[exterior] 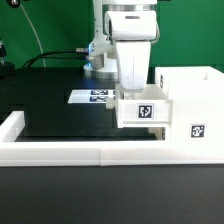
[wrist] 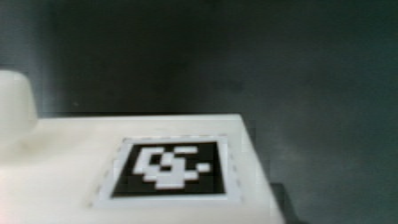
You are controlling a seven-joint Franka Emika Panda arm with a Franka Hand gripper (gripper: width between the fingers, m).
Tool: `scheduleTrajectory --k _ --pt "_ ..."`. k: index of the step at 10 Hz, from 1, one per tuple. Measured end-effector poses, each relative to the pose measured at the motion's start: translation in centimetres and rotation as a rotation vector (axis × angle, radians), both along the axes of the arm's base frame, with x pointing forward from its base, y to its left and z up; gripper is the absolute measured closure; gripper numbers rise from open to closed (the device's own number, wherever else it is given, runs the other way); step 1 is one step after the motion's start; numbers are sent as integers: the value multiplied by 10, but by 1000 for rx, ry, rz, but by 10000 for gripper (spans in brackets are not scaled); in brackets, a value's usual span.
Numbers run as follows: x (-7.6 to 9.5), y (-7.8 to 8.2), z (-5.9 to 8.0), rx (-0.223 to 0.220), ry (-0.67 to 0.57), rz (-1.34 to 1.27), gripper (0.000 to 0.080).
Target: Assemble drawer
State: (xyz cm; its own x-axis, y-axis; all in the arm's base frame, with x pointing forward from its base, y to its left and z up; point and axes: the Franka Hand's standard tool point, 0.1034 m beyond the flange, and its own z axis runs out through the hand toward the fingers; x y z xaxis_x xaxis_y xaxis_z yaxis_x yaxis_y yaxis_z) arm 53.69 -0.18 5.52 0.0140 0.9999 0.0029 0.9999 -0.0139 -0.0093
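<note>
The drawer's white casing [exterior: 190, 100] stands at the exterior view's right, with a tag on its front. A small white tray [exterior: 143, 108] with a square tag sits against the casing's left side, off the table top. My gripper [exterior: 131, 88] hangs straight down right behind the tray's top edge, and the tray hides its fingertips. The wrist view shows a white surface with a tag [wrist: 169, 165] very close below, with no fingers in sight. I see a second tray, closed, below the first.
A long low white rail [exterior: 90, 152] runs along the front, and part of it [exterior: 10, 125] runs up the left side. The marker board [exterior: 95, 97] lies on the black table behind the tray. A rounded white shape [wrist: 15, 105] sits at the wrist view's edge.
</note>
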Motion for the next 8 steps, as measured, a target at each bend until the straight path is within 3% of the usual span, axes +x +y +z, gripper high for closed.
scheduleTrajectory --k 8 --pt "0 2 -2 -1 -6 3 757"
